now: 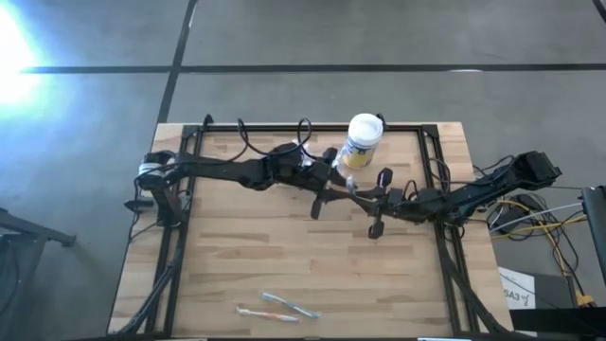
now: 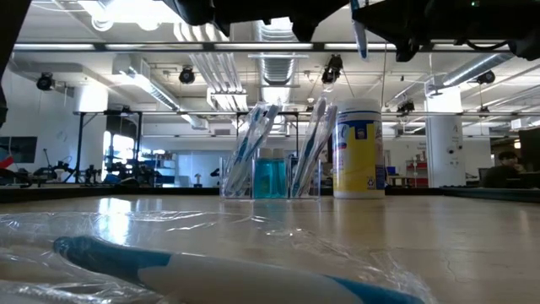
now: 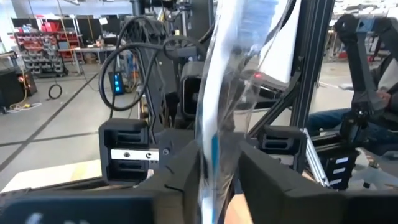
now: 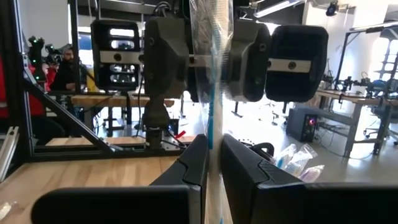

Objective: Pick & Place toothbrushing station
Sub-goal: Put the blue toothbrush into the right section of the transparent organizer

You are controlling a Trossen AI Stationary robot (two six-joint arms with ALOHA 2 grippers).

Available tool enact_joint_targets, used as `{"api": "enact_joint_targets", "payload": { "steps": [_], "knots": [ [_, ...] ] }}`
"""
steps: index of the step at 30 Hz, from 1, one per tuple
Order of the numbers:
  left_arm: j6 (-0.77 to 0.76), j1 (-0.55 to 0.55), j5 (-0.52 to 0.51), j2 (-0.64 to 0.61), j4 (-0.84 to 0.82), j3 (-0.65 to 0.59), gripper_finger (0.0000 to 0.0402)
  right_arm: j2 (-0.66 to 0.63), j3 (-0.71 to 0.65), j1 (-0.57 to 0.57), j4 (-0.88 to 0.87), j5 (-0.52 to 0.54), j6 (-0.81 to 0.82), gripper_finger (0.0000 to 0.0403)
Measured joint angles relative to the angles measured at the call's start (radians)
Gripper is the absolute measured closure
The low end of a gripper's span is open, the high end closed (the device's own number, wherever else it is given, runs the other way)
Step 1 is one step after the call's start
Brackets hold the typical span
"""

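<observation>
A toothbrush in clear wrapping (image 3: 214,93) stands upright in the air above the middle of the table. My left gripper (image 3: 217,165) and my right gripper (image 4: 214,152) face each other, the right shut on it (image 1: 352,188), the left still closing around it. The toothbrushing station (image 2: 270,176), a clear holder with several wrapped brushes standing in it, rests on the table at the far side, next to the white canister (image 1: 363,142). My left gripper is closing on the wrapped toothbrush's handle (image 4: 211,68) between its two fingers (image 4: 168,56). It comes in level from the table's left and lies across the brush. The brush stands upright, lifted clear of the table. My right gripper pinches the same wrapped handle (image 4: 214,134) between its two fingers (image 4: 193,165). It comes in about level from the table's right, across the brush and close to the left fingers. The wrapper runs on above and below the hold.
Two more wrapped toothbrushes (image 1: 279,305) lie near the table's near edge, one close before the low camera (image 2: 211,270). A black frame rail (image 1: 436,161) runs round the tabletop. Cables (image 1: 540,223) lie off the right edge.
</observation>
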Motion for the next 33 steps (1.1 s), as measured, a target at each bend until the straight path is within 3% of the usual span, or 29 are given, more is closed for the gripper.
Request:
{"api": "enact_joint_targets", "payload": {
  "steps": [7, 15, 22, 26, 33],
  "knots": [
    [0.05, -0.004, -0.003, 0.001, -0.015, 0.0, 0.0381, 0.0, 0.0, 0.0, -0.001, -0.005, -0.007, 0.0374],
    [0.137, -0.008, -0.048, -0.04, -0.183, 0.001, 0.0381, 0.004, -0.004, -0.001, -0.017, -0.003, -0.03, 0.0364],
    [0.176, -0.01, -0.107, -0.162, -0.354, -0.036, 0.0381, 0.0, 0.0, 0.0, 0.005, 0.002, -0.029, 0.0306],
    [0.172, -0.01, -0.165, -0.273, -0.377, -0.121, 0.0381, 0.0, 0.0, 0.002, 0.005, 0.001, -0.026, 0.0275],
    [0.065, -0.01, -0.273, -0.581, -0.371, -0.428, 0.0381, -0.031, -0.001, 0.008, -0.046, -0.003, 0.009, 0.0266]
  ]
}}
